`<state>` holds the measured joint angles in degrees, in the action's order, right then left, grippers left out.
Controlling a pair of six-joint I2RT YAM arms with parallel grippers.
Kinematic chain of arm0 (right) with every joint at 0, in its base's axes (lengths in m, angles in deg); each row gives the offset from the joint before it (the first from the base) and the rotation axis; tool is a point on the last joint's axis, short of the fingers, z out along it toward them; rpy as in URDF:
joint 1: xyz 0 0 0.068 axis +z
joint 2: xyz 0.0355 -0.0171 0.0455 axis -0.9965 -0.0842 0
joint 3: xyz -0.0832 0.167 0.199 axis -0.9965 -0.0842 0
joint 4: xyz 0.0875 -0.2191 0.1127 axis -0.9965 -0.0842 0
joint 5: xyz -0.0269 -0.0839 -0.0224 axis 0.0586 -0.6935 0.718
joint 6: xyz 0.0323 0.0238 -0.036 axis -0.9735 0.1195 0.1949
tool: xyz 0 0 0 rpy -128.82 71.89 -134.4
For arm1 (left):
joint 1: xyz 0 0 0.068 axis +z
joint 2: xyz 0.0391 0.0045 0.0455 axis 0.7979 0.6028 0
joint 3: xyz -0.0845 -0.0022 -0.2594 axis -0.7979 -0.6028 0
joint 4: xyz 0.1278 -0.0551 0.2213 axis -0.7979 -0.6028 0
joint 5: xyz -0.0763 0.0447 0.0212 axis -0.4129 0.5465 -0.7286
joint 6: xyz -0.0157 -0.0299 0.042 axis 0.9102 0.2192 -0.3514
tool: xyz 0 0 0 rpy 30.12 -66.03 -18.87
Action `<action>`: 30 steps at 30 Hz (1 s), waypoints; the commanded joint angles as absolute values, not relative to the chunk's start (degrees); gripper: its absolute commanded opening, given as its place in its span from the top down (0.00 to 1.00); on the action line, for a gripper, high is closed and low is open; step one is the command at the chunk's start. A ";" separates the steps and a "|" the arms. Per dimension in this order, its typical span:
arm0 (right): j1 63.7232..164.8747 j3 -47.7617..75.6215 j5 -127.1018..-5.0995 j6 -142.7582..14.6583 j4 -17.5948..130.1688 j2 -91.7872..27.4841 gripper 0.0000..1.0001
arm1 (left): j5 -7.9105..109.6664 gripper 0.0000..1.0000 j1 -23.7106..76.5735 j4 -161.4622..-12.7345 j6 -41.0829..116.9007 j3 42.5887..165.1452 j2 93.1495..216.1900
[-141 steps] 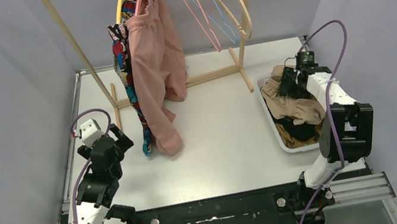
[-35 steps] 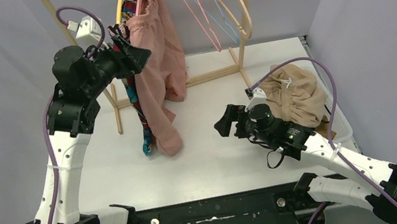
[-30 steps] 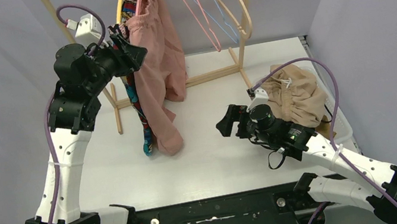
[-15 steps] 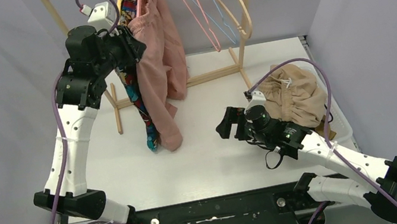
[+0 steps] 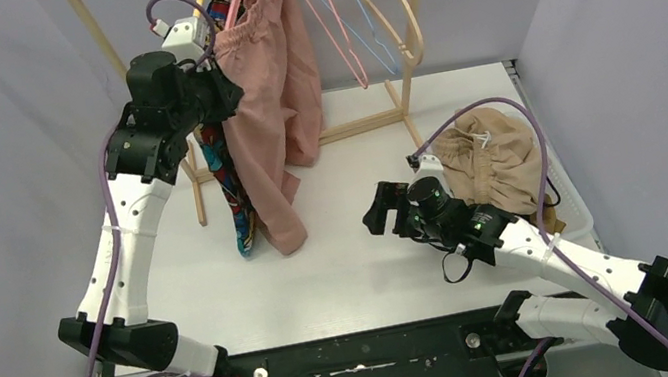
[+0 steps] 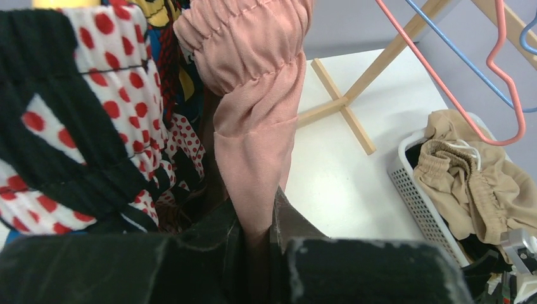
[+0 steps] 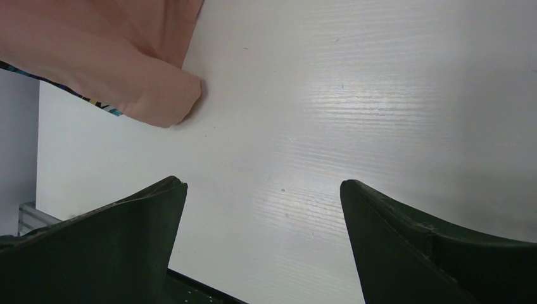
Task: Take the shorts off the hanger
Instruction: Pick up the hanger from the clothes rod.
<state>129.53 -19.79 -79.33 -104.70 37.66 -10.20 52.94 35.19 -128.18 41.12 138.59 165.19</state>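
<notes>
The dusty pink cloth shorts [image 5: 272, 107] hang on the light wooden rack [image 5: 407, 35] near the far left corner of the white tabletop [image 5: 372, 263]. The left gripper [image 6: 256, 237] pinches a fold of this pink cloth under the gathered waist. The multicoloured comic print shorts [image 5: 229, 180] hang just beside. The right gripper [image 7: 263, 183] is above the middle of the tabletop, fingers wide and holding nothing. Beige cloth shorts [image 5: 492, 158] lie in the white plastic basket [image 6: 415, 190] at the right edge.
</notes>
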 commanded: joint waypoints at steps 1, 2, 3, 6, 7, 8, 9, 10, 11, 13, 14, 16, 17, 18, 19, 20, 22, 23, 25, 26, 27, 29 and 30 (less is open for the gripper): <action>130.03 -16.65 -80.25 -105.22 38.39 -10.85 0.02 | 54.92 1.00 34.91 -122.44 40.74 134.94 161.99; 129.98 -16.54 -80.25 -105.29 38.28 -11.08 0.02 | 54.79 1.00 34.83 -120.79 40.74 133.60 161.18; 129.99 -16.41 -80.31 -105.37 38.18 -11.22 0.02 | 54.79 1.00 34.76 -119.06 40.74 131.88 160.28; 130.10 -16.12 -80.28 -105.44 37.91 -11.80 0.02 | 56.10 1.00 34.29 -113.54 40.32 127.66 157.33; 130.15 -16.03 -80.32 -105.54 37.85 -11.97 0.02 | 56.47 1.00 34.11 -112.11 39.90 126.68 156.49; 130.18 -15.94 -80.33 -105.57 37.80 -12.14 0.02 | 56.87 1.00 33.93 -110.86 39.48 126.00 155.82; 130.25 -15.85 -80.33 -105.59 37.81 -12.30 0.02 | 57.38 1.00 33.74 -109.98 39.11 125.65 155.33; 130.30 -15.76 -80.28 -105.64 37.80 -12.48 0.02 | 57.88 1.00 33.57 -109.27 38.77 125.42 154.95; 130.31 -15.63 -80.32 -105.64 37.79 -12.70 0.01 | 58.12 1.00 33.40 -108.59 38.40 125.31 154.70; 130.35 -15.27 -80.19 -105.66 37.62 -13.21 0.01 | 58.24 1.00 33.18 -107.51 37.96 125.39 154.50; 130.45 -15.11 -80.12 -105.66 37.63 -13.56 0.01 | 58.38 1.00 33.04 -107.04 37.87 125.51 154.61; 130.43 -14.95 -80.07 -105.66 37.63 -13.98 0.01 | 58.39 1.00 32.70 -106.76 37.35 126.30 155.04; 130.48 -14.90 -80.06 -105.78 37.63 -14.12 0.01 | 58.43 1.00 32.45 -106.45 36.78 126.55 155.31; 130.52 -14.91 -80.01 -105.88 37.63 -14.33 0.01 | 58.53 1.00 32.06 -106.05 36.18 126.57 155.46; 130.58 -14.86 -79.99 -105.96 37.56 -14.39 0.01 | 58.96 1.00 31.71 -105.66 35.58 126.61 155.46; 130.61 -14.86 -79.90 -106.05 37.55 -14.48 0.01 | 59.92 1.00 31.12 -105.19 35.18 126.57 155.40; 130.70 -14.88 -79.87 -106.23 37.50 -14.67 0.01 | 61.82 1.00 30.43 -102.93 34.43 125.32 154.58; 130.78 -14.84 -79.89 -106.32 37.50 -14.74 0.01 | 62.27 1.00 30.21 -101.59 34.24 124.42 153.98; 130.79 -14.81 -79.89 -106.45 37.39 -14.94 0.00 | 63.09 1.00 29.74 -99.74 33.84 123.25 153.15; 130.77 -14.73 -79.89 -106.50 37.33 -15.04 0.00 | 63.50 1.00 29.36 -98.67 33.46 122.77 152.65; 130.86 -14.64 -79.89 -106.54 37.29 -15.04 0.00 | 63.82 1.00 29.03 -97.50 33.00 122.19 152.12; 130.87 -14.60 -79.98 -106.62 37.28 -15.28 0.00 | 64.05 1.00 28.50 -95.16 32.04 121.08 151.21; 130.83 -14.47 -79.98 -106.71 37.28 -15.49 0.00 | 64.79 1.00 28.23 -94.54 31.70 120.99 151.01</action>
<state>130.30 -17.63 -79.33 -105.99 36.22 -14.66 62.98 29.45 -105.80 34.69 121.02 154.92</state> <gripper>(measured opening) 0.994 0.069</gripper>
